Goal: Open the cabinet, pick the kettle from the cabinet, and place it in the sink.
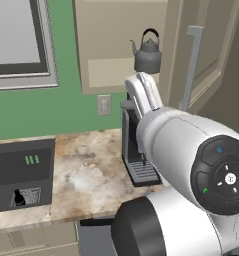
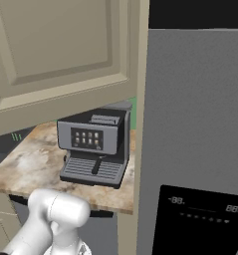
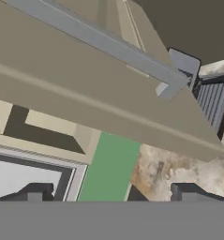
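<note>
1. The cabinet point(image 1: 116, 45) stands open, its door point(image 2: 60, 55) swung out toward the robot, with the long grey bar handle point(image 1: 191, 67) on the door's edge.
2. The kettle point(image 1: 148, 52) sits upright on the cabinet shelf, spout pointing left, untouched.
3. In the hand view the jaws' two dark tips rise at the bottom, well apart with nothing between them, so the gripper point(image 3: 111, 194) is open.
4. The door and its handle lie just above and ahead of the jaws in that view, not touching them.
5. Beyond the jaws, below the door, lie the green wall point(image 3: 111, 164) and the marbled counter point(image 3: 179, 168).
6. A coffee machine point(image 2: 95, 144) stands on the counter beneath the cabinet, lower than the kettle.
</note>
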Controlling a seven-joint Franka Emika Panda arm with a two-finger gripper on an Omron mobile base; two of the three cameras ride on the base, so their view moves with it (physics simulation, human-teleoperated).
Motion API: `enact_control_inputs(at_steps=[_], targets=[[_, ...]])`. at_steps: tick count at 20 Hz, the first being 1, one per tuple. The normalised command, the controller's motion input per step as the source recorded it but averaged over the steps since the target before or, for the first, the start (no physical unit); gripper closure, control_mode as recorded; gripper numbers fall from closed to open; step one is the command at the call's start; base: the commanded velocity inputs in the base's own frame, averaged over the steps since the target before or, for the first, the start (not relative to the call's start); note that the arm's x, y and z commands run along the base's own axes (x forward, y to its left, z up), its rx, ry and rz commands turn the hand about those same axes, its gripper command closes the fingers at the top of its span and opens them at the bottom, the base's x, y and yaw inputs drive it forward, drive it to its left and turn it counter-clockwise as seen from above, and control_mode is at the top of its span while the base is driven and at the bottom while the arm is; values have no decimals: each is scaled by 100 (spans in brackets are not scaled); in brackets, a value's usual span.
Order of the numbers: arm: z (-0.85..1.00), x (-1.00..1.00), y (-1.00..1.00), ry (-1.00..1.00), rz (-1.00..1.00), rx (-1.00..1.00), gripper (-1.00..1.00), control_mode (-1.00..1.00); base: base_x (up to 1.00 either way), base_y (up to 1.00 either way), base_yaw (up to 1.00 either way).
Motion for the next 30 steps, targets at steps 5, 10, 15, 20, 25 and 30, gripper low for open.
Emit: enact_control_inputs(at_steps=[5, 10, 15, 20, 25, 30], targets=[[0, 18, 14, 0, -13, 0, -100, -100, 0, 0, 0], [0, 16, 10, 0, -13, 2, -100, -100, 0, 0, 0], [-1, 15, -7, 0, -14, 0, -100, -100, 0, 0, 0], [-7, 22, -2, 0, -17, 1, -100, -100, 0, 0, 0], [-15, 22, 3, -4, -17, 8, -100, -100, 0, 0, 0], [-13, 16, -4, -7, -16, 7, -100, -100, 0, 0, 0]])
